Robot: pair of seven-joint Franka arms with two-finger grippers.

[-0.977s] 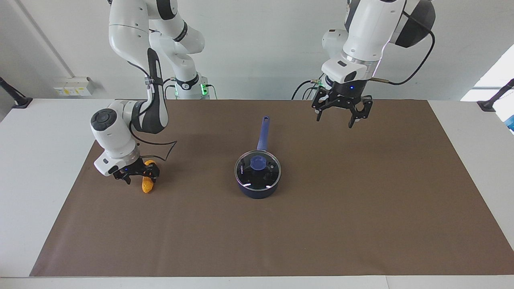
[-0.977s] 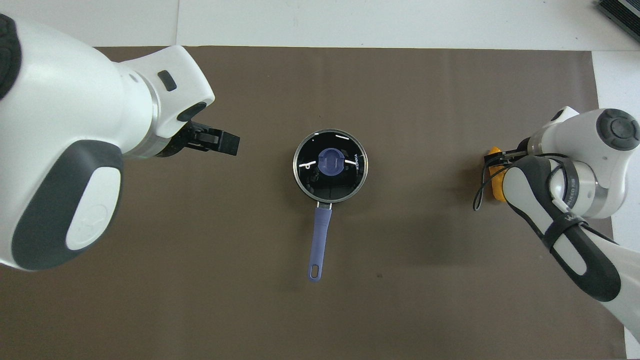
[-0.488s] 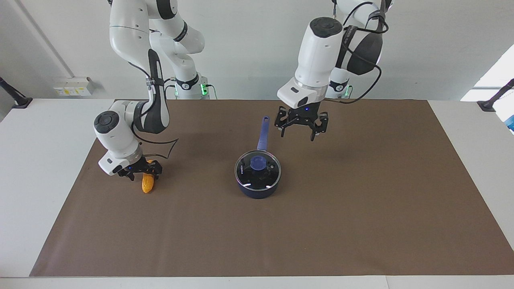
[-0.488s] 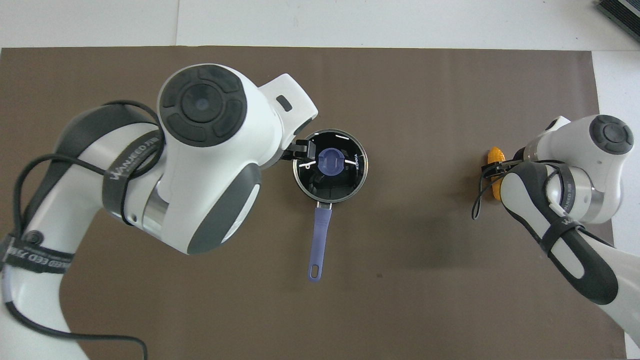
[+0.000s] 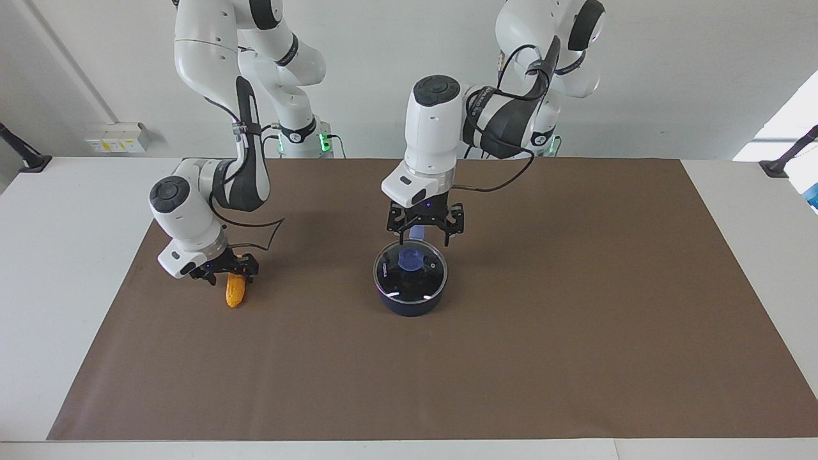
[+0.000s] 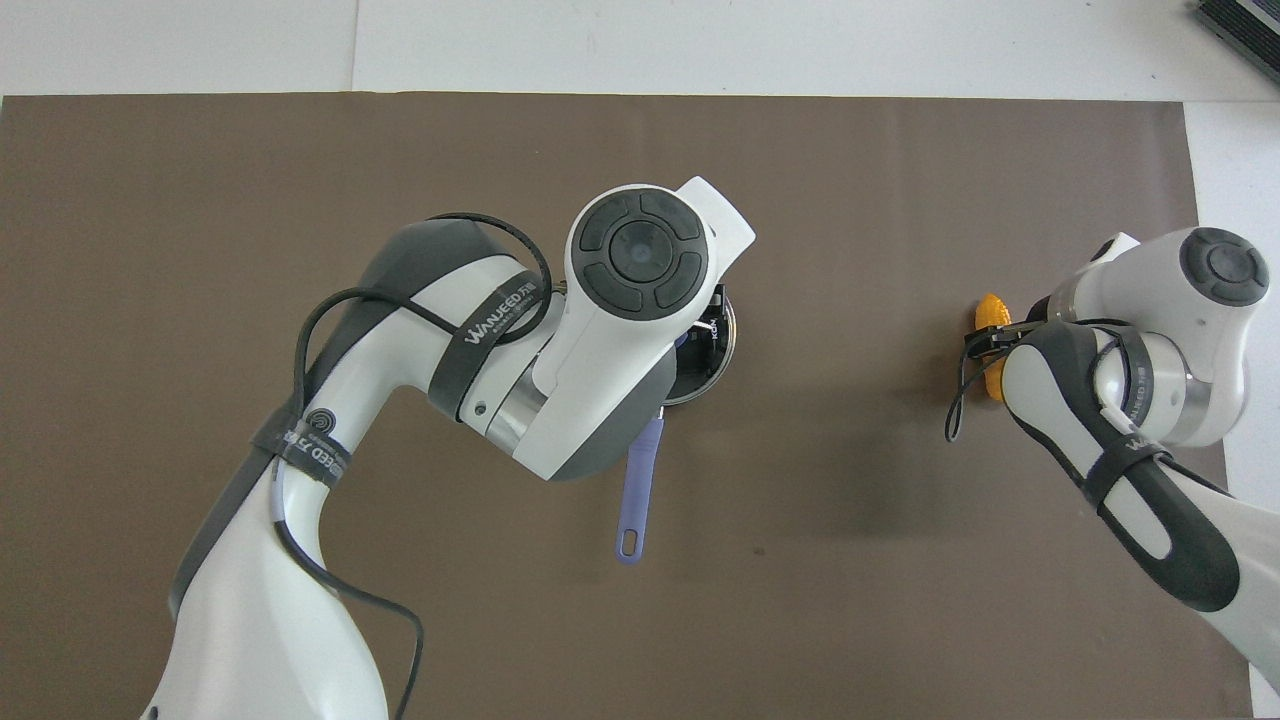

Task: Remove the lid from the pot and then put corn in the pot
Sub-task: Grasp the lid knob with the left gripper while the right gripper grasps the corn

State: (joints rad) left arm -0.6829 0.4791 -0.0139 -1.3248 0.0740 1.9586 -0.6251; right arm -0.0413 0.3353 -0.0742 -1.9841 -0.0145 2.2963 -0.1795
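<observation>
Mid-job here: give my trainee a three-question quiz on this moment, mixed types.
1. True or false: the lid is on the pot.
2. What is the left tool over? A) corn B) lid C) bare mat
3. Fill in: the right tool is down at the ____.
Key: 1 true; 2 B; 3 corn.

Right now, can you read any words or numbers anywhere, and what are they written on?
"WANJEED", with small characters after it: on the black strap round the left arm.
White print on the strap round the right arm: too small to read.
White letters on the lid by its rim, beside the left gripper: partly hidden, unreadable.
Labels on the white wall box: too small to read.
</observation>
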